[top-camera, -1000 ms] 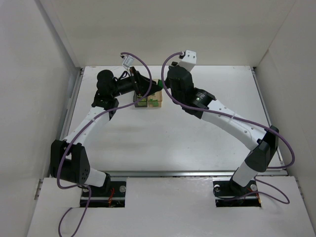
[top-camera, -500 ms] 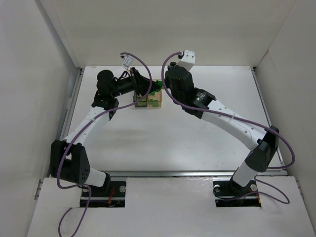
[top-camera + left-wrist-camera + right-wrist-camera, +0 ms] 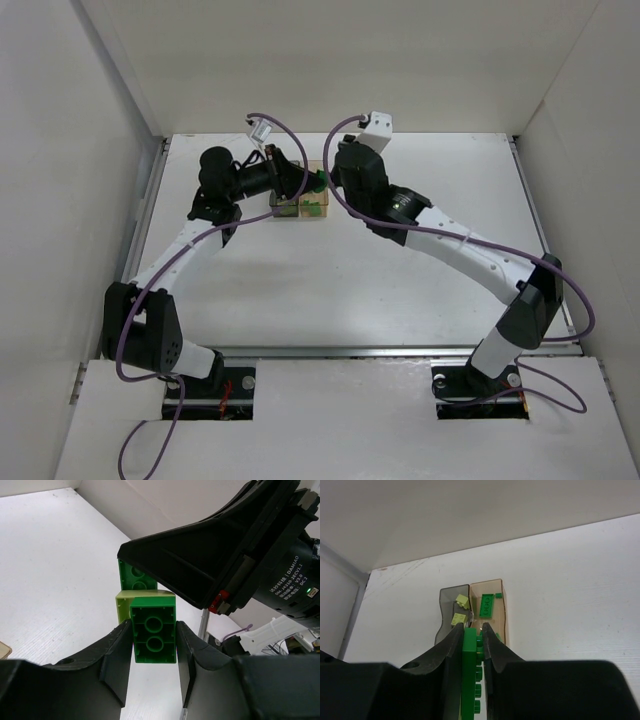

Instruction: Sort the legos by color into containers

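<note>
My left gripper (image 3: pixel 153 626) is closed tight on a dark green brick (image 3: pixel 153 647) that is stuck to a pale yellow-green brick (image 3: pixel 131 605). My right gripper (image 3: pixel 471 626) pinches a green piece (image 3: pixel 469 680) at what looks like the other end of that clump, so I judge we grip opposite ends to split the colors. We hold it off the table near the containers: the smoky grey bin (image 3: pixel 442 625) holds pale bricks and the amber bin (image 3: pixel 502 600) dark green ones.

White table (image 3: pixel 350 290): one smoky grey bin (image 3: pixel 445 605), one amber bin (image 3: pixel 503 611), touching side by side, toward far side
</note>
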Robot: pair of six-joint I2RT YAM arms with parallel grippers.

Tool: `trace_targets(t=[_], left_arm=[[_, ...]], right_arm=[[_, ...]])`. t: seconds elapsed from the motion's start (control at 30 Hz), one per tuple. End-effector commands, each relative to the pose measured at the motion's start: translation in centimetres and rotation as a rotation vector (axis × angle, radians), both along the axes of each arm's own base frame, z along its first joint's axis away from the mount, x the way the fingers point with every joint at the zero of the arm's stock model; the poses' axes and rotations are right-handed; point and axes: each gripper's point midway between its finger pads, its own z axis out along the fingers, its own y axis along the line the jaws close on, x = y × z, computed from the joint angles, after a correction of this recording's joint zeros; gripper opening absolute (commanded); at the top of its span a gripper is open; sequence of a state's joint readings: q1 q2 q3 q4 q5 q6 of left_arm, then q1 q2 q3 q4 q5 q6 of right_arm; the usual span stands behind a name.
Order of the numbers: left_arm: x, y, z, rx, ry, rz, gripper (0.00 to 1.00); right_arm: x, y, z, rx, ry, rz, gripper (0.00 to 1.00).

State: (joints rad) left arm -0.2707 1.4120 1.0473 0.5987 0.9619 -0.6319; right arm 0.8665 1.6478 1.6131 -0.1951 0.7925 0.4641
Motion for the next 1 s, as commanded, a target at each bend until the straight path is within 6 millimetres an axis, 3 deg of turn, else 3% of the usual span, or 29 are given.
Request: trace_targets(t=[0.0, 0.13, 0.23, 0.27, 0.33, 0.57, 0.67, 0.7, 0.73, 0.77, 0.8, 0.83, 0.9, 0.93, 0.97], left_arm=[[0.1, 1.4, 2.2, -0.015, -0.116, 0.046, 0.0], [-0.1, 1.9, 1.8, 0.007, -0.129, 0.058, 0.0], [0.0, 2.3, 1.5, 0.016, -0.128, 0.07, 0.0], [0.0, 2.7, 1.5, 0.021, -0.136, 0.081, 0.0], [-0.2, 2.8, 1.8, 0.022, -0.155, 0.082, 0.0], [0.3, 4.3, -0.4, 0.073, -0.123, 0.141, 0.0], [0.8, 5.6, -0.8, 0.115, -0.134, 0.216, 0.0], [1.0, 6.0, -1.5, 0.152, -0.165, 0.234, 0.0], [1.4, 6.5, -1.3, 0.17, -0.178, 0.28, 0.0], [1.8, 7.2, -1.8, 0.191, -0.176, 0.309, 0.0], [1.8, 7.4, -1.9, 0.207, -0.175, 0.322, 0.0], [1.9, 7.9, -2.0, 0.214, -0.184, 0.342, 0.0], [1.9, 8.5, -2.4, 0.227, -0.181, 0.361, 0.0], [1.9, 8.6, -2.9, 0.238, -0.181, 0.359, 0.0], [2.0, 9.1, -3.0, 0.245, -0.188, 0.38, 0.0]], right_arm=[[-0.6, -1.6, 0.1, -0.01, -0.021, -0.055, 0.0], [0.5, -3.3, -2.2, -0.028, 0.046, -0.066, 0.0], [0.9, -3.7, -2.5, -0.038, 0.056, -0.077, 0.0], [1.0, -3.7, -4.1, -0.079, 0.089, -0.086, 0.0], [1.1, -3.6, -4.6, -0.098, 0.106, -0.086, 0.0], [2.1, -2.2, -5.2, -0.06, 0.116, -0.012, 0.0], [4.2, 0.5, -5.7, -0.025, 0.119, 0.148, 0.0], [5.0, 1.4, -4.7, -0.001, 0.106, 0.18, 0.0], [6.0, 2.8, -7.1, -0.038, 0.138, 0.212, 0.0], [6.9, 3.3, -7.6, -0.042, 0.146, 0.234, 0.0], [8.2, 3.8, -6.3, -0.029, 0.116, 0.245, 0.0], [9.3, 5.1, -9.2, -0.07, 0.151, 0.271, 0.0], [11.1, 5.9, -10.1, -0.084, 0.153, 0.313, 0.0], [11.9, 6.5, -9.2, -0.082, 0.125, 0.316, 0.0], [12.4, 6.8, -11.9, -0.117, 0.171, 0.318, 0.0]])
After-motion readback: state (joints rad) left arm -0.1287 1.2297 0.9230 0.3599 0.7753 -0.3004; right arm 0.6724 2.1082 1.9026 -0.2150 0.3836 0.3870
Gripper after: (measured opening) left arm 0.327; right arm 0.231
